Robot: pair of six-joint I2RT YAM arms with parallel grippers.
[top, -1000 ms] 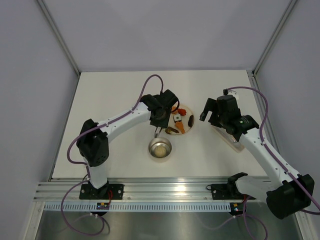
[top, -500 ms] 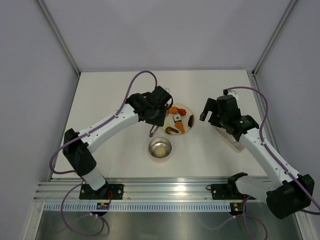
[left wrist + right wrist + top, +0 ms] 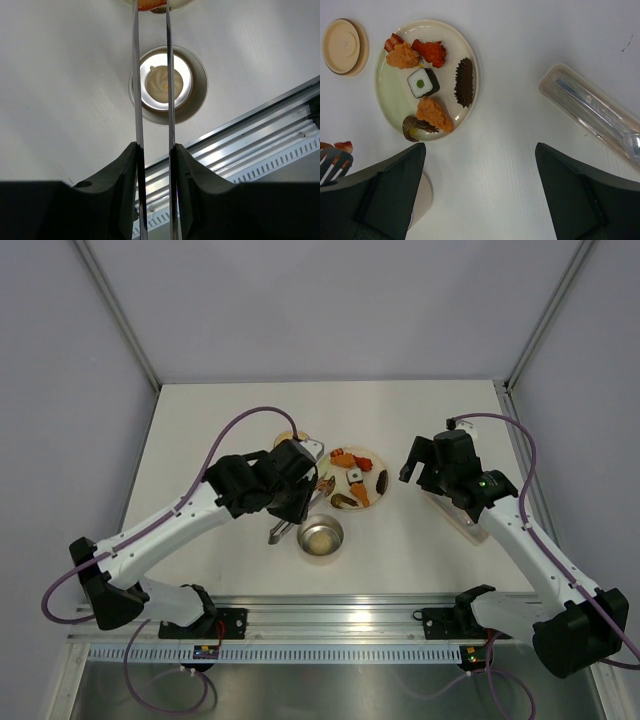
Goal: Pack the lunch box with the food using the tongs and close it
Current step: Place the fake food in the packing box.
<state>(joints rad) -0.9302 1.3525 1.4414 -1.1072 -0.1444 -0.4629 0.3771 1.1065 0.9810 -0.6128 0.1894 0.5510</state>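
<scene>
My left gripper (image 3: 153, 146) (image 3: 297, 506) is shut on the tongs (image 3: 135, 75), squeezing the two slim silver arms to a narrow gap. The tongs run over the steel lunch box (image 3: 197, 97) (image 3: 320, 536), which holds a pale bun (image 3: 159, 82). Their tips (image 3: 332, 162) reach the plate's near edge, gripping a small red piece (image 3: 342, 146). The other food (image 3: 422, 82) lies on the cream plate (image 3: 385, 102) (image 3: 378, 465): orange, red, white-and-green, dark and brown pieces. The tan lid (image 3: 342, 46) (image 3: 289, 437) lies flat left of the plate. My right gripper (image 3: 480, 190) (image 3: 420, 465) hovers open and empty beside the plate.
A clear elongated plastic case (image 3: 592, 112) (image 3: 455, 515) with cutlery inside lies right of the plate, under the right arm. The aluminium rail (image 3: 250, 140) runs along the table's near edge. Side walls border the table.
The left arm has swung out to the left, raising its gripper over the table. The tongs went from hanging over the lunch box to being held slanted, tips toward the plate. The right arm stayed still.
</scene>
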